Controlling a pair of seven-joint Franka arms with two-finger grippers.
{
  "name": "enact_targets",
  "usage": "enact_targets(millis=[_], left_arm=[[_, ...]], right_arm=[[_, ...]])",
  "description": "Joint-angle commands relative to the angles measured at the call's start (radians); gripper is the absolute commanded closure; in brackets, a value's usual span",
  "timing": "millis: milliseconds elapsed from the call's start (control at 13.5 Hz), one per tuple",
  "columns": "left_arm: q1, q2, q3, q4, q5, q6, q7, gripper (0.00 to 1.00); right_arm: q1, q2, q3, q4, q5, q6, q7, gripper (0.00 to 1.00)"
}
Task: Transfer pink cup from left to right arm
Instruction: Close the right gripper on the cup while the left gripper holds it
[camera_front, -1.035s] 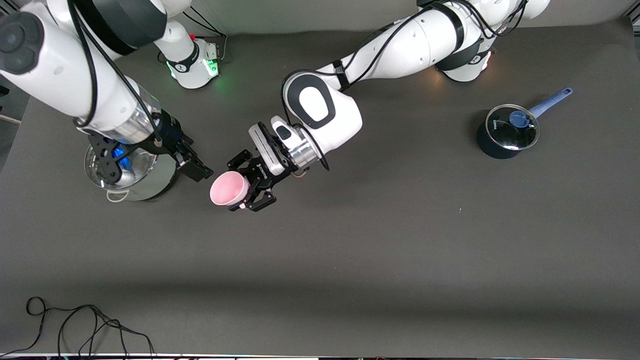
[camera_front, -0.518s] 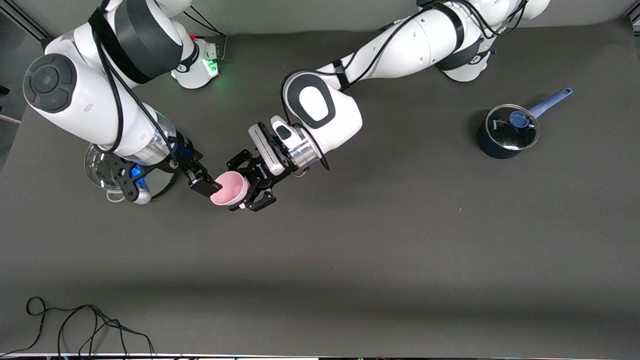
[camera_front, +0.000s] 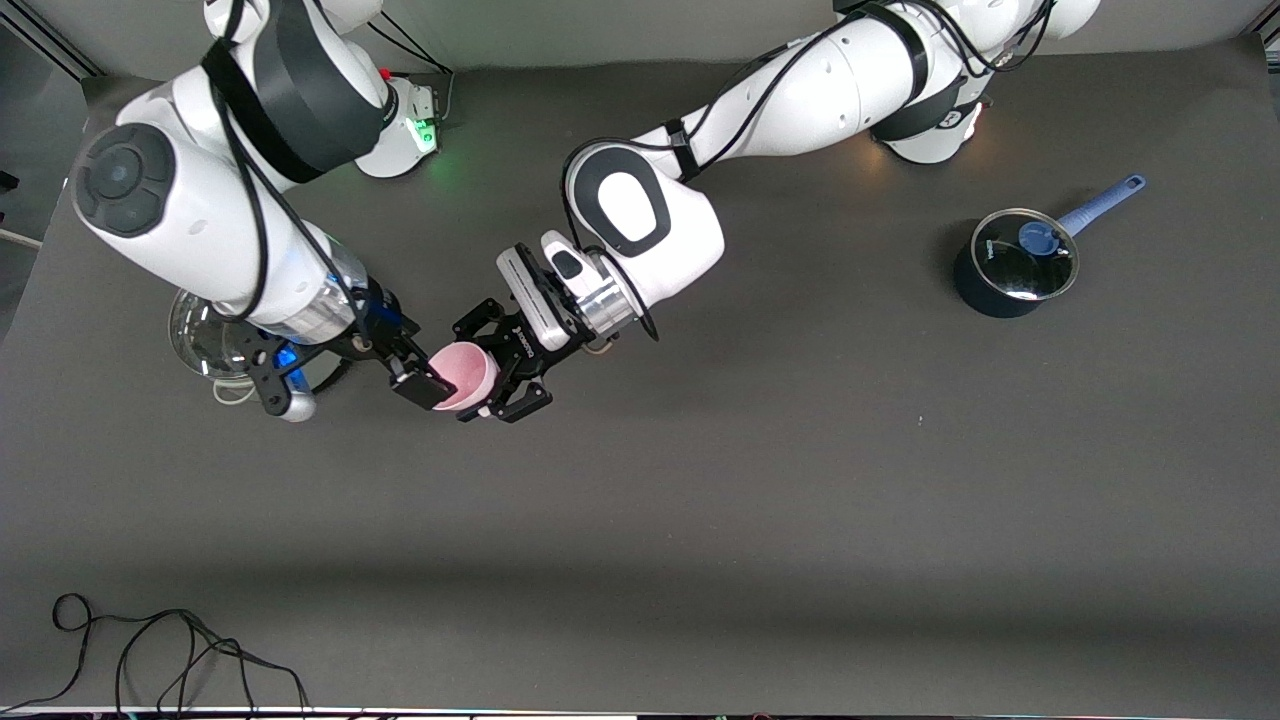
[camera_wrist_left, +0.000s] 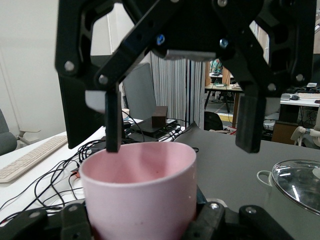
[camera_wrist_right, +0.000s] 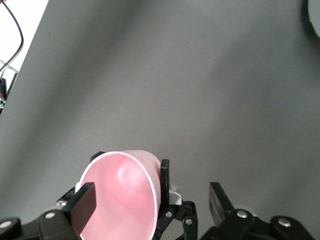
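Note:
The pink cup (camera_front: 468, 372) is held upright above the middle of the table, mouth up. My left gripper (camera_front: 492, 364) is shut on its lower body, one finger on each side. My right gripper (camera_front: 428, 384) is open at the cup's mouth. In the right wrist view the pink cup (camera_wrist_right: 120, 200) has one black finger (camera_wrist_right: 85, 205) across its opening and the other finger (camera_wrist_right: 220, 202) outside the wall. In the left wrist view the pink cup (camera_wrist_left: 140, 195) fills the foreground and the right gripper (camera_wrist_left: 181, 125) straddles its rim without pressing.
A steel pot with a glass lid (camera_front: 200, 345) stands under the right arm. A dark saucepan with a blue handle (camera_front: 1012, 266) sits toward the left arm's end of the table. A black cable (camera_front: 150, 650) lies near the front edge.
The right arm has swung in toward the cup, and one of its open fingers has come from beside the rim into the cup's mouth. The left arm and cup have stayed still.

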Motion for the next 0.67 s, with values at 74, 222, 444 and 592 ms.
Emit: enact_targets(millis=[74,222,444,592], left_arm=[[-0.018,-0.013,0.019,0.011,-0.007,0.021,-0.017,1.0],[-0.018,-0.013,0.019,0.011,-0.007,0.021,-0.017,1.0],[-0.018,-0.015,0.019,0.011,-0.008,0.021,-0.019,1.0],[-0.018,-0.015,0.019,0.011,-0.007,0.021,-0.019,1.0]], right_arm=[[0.012,0.0,-0.008,-0.001,0.019,0.004,0.051,0.05],[0.011,-0.003,-0.008,0.001,0.019,-0.002,0.045,0.16],[0.012,-0.004,-0.008,0.002,0.019,-0.002,0.048,0.51],[0.012,-0.004,-0.008,0.005,0.019,-0.002,0.045,0.75]])
